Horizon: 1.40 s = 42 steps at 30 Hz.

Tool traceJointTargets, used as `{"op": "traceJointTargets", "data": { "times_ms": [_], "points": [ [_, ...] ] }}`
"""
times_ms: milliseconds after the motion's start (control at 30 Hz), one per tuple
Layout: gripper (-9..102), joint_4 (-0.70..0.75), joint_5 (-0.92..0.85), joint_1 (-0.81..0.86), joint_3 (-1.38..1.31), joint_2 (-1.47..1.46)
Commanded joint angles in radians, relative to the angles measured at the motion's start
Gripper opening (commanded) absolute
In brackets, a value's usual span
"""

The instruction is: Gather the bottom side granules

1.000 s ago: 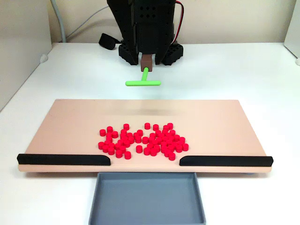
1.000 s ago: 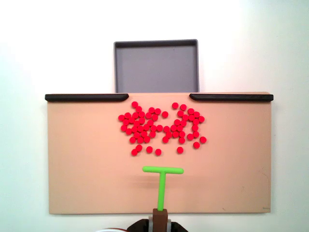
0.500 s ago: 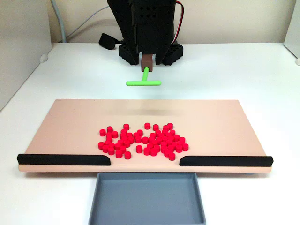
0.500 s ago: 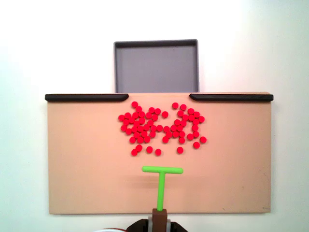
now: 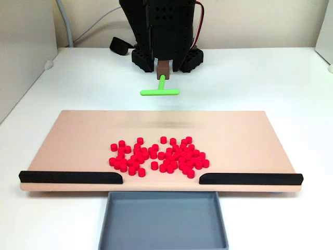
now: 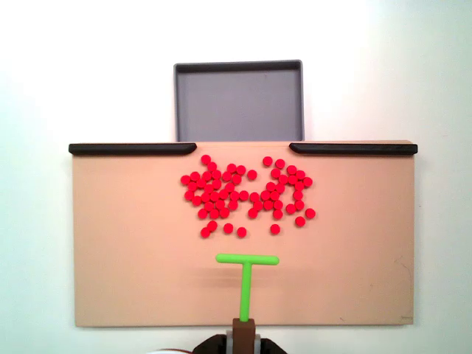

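Dozens of tiny red granules (image 5: 171,155) (image 6: 221,193) lie in a loose cluster on the tan board (image 5: 78,140) (image 6: 118,243), close to the gap between two black rails. A few stragglers sit on the arm's side of the cluster. My gripper (image 5: 163,65) (image 6: 245,341) is shut on a brown holder carrying the green T-shaped tool (image 5: 159,92) (image 6: 248,259). The tool hangs above the board with its crossbar facing the granules, a short gap away and touching none.
Two black rails (image 5: 70,177) (image 5: 250,178) (image 6: 133,148) (image 6: 352,148) line the board's edge farthest from the arm, leaving a gap in the middle. A grey tray (image 5: 164,219) (image 6: 237,99) sits just beyond that gap. The white table surrounds the board.
The green tool has crept very slightly sideways, left in the top-down fixed view. The granules have not moved.
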Motion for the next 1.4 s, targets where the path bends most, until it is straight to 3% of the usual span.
{"op": "traceJointTargets", "data": {
  "times_ms": [0, 867, 1367],
  "points": [
    [0, -0.006, 0.02, -0.009, -0.003, 0.04],
    [0, -0.011, -0.051, 0.014, 0.097, 0.052],
    [0, -0.245, -0.046, 0.02, 0.319, 0.138]
  ]
}}
